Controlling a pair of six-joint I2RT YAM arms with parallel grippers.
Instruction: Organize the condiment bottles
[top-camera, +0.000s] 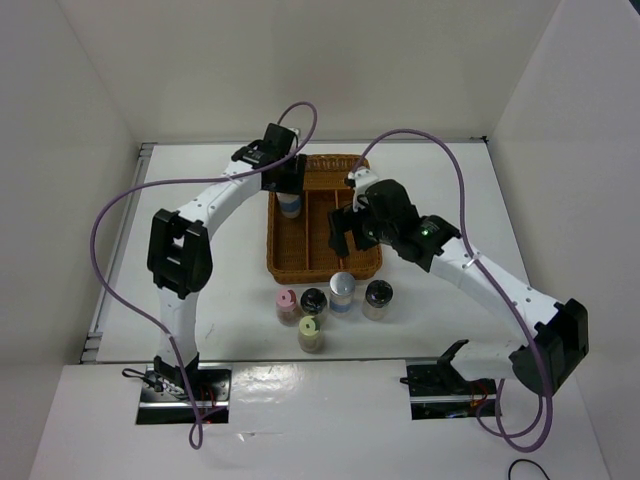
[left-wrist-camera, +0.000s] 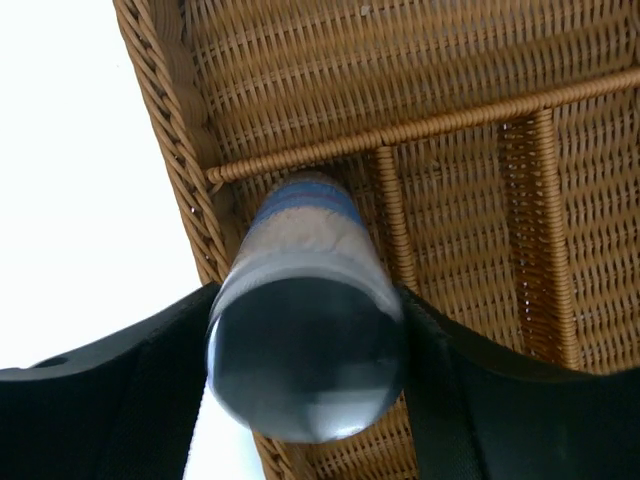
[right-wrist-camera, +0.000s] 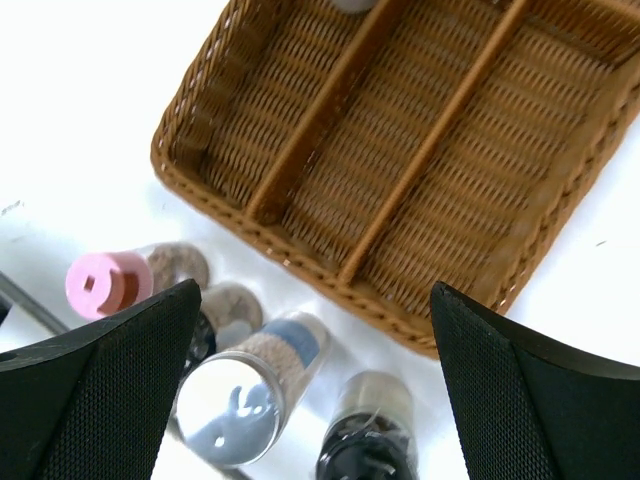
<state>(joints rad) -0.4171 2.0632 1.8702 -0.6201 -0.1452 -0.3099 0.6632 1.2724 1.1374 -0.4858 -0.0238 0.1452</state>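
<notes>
My left gripper is opening around a silver-capped, blue-labelled bottle, upright in the wicker basket's left compartment. In the left wrist view the bottle sits between my fingers, its base near the basket's corner. My right gripper is open and empty above the basket's front right part. On the table in front of the basket stand a pink-capped bottle, a black-topped bottle, a second silver-capped bottle, another black-topped bottle and a yellow-capped bottle. The right wrist view shows the pink, silver and black-topped bottles below my open gripper.
The basket has three long compartments in front of a cross compartment. White walls close in the table on the left, back and right. Purple cables loop above both arms.
</notes>
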